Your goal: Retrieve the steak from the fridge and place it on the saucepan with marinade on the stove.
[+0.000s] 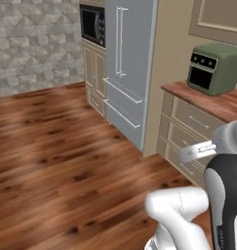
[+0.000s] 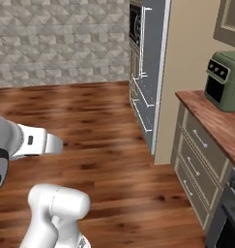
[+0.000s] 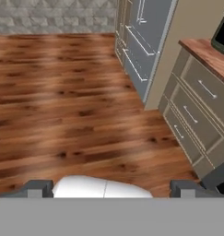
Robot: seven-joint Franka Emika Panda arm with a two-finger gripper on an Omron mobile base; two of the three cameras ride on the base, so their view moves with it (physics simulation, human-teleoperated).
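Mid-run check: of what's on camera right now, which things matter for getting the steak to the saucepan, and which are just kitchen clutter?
For the job:
- fridge, doors closed
- gripper, open and holding nothing

Just there:
- green toaster oven on the wooden counter
- black microwave beside the fridge
- grey drawers under the counter

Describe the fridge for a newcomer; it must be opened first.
Follow the wood floor to the tan wall. The fridge stands between the black microwave and the counter holding a green oven. It alone is tall, pale grey, with long white bar handles.
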